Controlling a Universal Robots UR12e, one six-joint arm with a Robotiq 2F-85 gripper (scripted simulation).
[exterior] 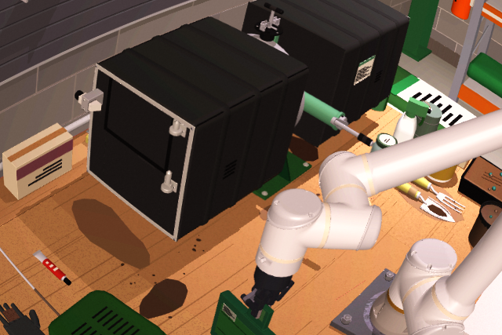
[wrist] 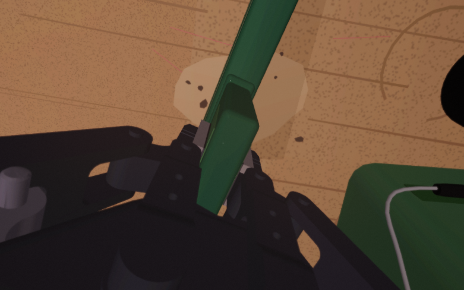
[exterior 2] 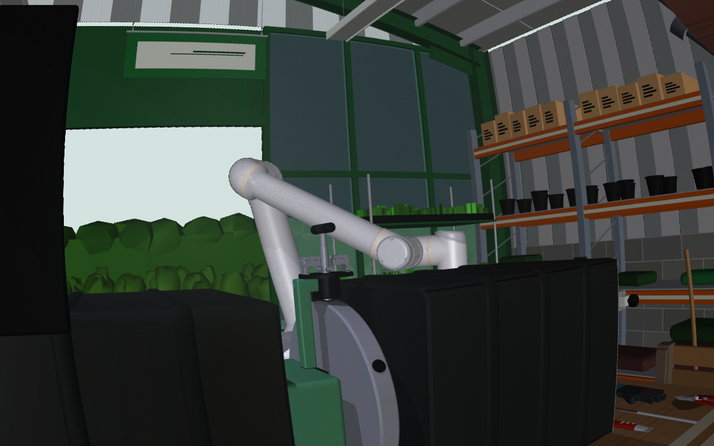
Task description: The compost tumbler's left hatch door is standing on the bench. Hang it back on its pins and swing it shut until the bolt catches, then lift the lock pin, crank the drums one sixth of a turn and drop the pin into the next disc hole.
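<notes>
At the front edge of the wooden bench the green hatch door [exterior: 239, 317] stands upright, and my gripper [exterior: 259, 309] has closed on the raised handle at its top edge [wrist: 231, 126]. The black left drum [exterior: 194, 120] sits behind it with its hatch opening framed in pale trim and two grey hinge pins [exterior: 177, 128] [exterior: 168, 183] on the frame's right side. A latch block [exterior: 91, 99] sits at the frame's upper left. The lock pin with its T-handle [exterior: 272, 19] stands over the grey index disc [exterior 2: 360, 360] between the two drums. The crank handle [exterior: 350, 128] juts from the green axle.
A green vented crate [exterior: 101, 317] lies left of the door by the front edge. Dark soil patches [exterior: 109, 230] mark the bench, and a red tube [exterior: 52, 268] lies at left. A cardboard box [exterior: 38, 159] stands by the wall, and garden tools [exterior: 436, 201] lie at right.
</notes>
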